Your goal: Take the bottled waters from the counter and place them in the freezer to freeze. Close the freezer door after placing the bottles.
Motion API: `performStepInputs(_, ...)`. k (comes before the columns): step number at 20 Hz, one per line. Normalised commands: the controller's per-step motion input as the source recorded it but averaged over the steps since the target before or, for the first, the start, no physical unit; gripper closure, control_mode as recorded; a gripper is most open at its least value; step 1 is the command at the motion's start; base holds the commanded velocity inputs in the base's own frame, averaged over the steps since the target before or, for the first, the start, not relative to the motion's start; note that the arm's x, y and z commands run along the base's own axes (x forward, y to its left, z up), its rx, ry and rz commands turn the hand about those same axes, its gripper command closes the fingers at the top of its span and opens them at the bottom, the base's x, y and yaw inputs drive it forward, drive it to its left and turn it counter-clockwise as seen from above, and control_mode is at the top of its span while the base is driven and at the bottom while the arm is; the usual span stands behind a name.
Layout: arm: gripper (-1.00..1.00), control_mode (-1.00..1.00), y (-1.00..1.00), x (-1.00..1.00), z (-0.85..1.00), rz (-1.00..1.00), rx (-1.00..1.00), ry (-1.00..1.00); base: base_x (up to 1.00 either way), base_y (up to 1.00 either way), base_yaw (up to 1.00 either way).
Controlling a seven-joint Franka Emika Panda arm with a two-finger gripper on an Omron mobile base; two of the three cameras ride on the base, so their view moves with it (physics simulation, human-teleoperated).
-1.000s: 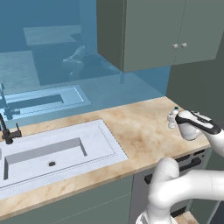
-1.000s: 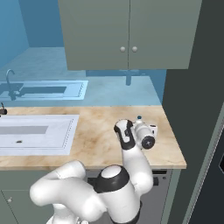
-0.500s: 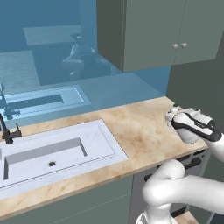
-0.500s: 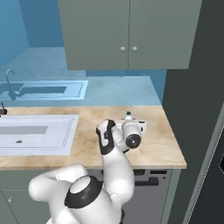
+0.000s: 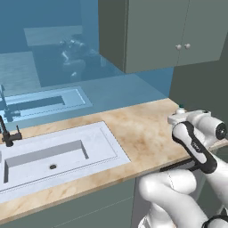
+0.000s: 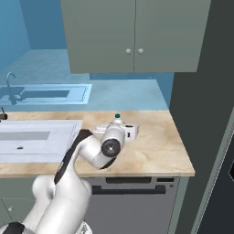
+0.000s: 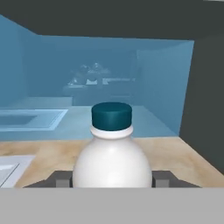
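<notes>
Bottle (image 7: 112, 153) sits dead centre in the hand view, blue cap at 12 o'clock of its white body, a dark finger pad (image 7: 60, 179) pressed at 9 o'clock and the other at 3 o'clock. Claw (image 7: 112, 180) is clenched on the bottle, jaws flush to both flanks. In the right base view the bottle cap (image 6: 117, 116) peeks above the wrist, with the hand hanging over the counter (image 6: 155, 146) at its back right part; I can't tell if the base is resting on the stone or already off it. From the left base view the cap (image 5: 181, 106) shows at 12 o'clock of the wrist, near the counter's far right end (image 5: 147, 129).

Risks, as I judge them:
- Grip sits high on the body, just below its rounded shoulder, so a fast swing could let the bottle pivot or slide out between the pads.
- The dark freezer (image 6: 201, 91) stands at 3 o'clock of the counter in the right base view and its door looks not yet open from here; carrying the bottle over while it's closed means a bump or a stall.
- Wall cabinets (image 6: 137, 36) hang at 12 o'clock, so a lift too high could clip their underside.
- The sink (image 6: 32, 137) lies at 9 o'clock, well apart, so little risk there.
- I can't pick out a second bottle; it may be behind the arm and could get knocked on pull-away.
</notes>
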Motion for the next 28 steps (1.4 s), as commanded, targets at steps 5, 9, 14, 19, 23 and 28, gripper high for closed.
performStepInputs(5,1.00,-1.00,0.07,-0.93,0.53,0.27,0.00,0.05,0.00,0.00,0.00)
performStepInputs(9,1.00,-1.00,0.13,-0.84,0.28,0.51,0.00,0.00,0.00,0.00,0.00)
performStepInputs(14,1.00,-1.00,0.34,-0.65,0.35,0.50,0.01,0.00,0.00,0.00,0.00)
performStepInputs(19,1.00,-1.00,0.46,-0.48,0.38,0.32,0.00,-0.01,0.00,0.00,0.00)
performStepInputs(23,1.00,-1.00,0.27,-0.44,0.01,0.05,0.01,-0.10,0.00,0.00,0.00)
performStepInputs(28,1.00,-1.00,0.15,-0.25,0.00,0.01,0.01,-0.11,0.00,0.00,0.00)
